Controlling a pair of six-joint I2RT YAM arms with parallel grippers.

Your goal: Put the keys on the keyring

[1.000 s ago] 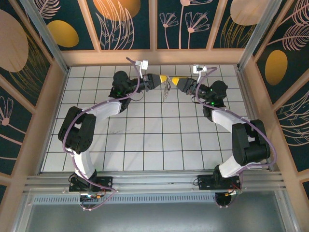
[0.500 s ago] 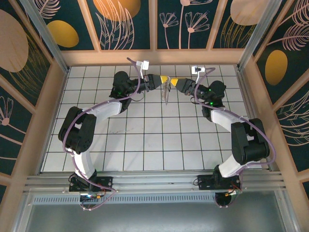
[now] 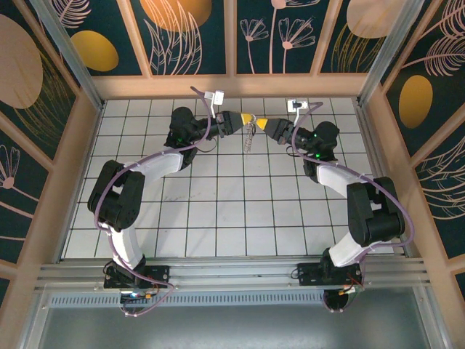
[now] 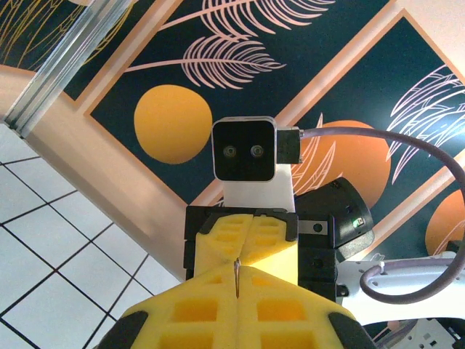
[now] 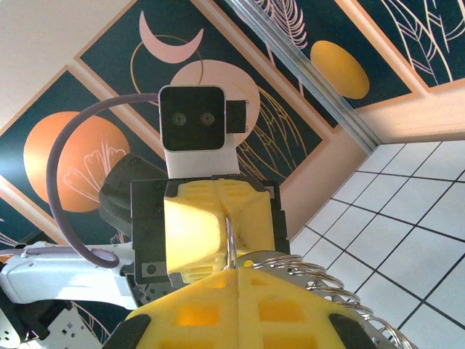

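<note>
The left gripper and right gripper are both pinching the keyring tight, aloft; whether keys are hanging on it is unclear

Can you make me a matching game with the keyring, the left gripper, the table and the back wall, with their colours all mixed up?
Things:
1. keyring
2. left gripper
3. table
4. back wall

Colours:
A. white tiles with dark lines
B. dark blue with orange shapes
C. silvery
D. yellow at the tip

Pairs: 1-C, 2-D, 3-A, 4-B
</note>
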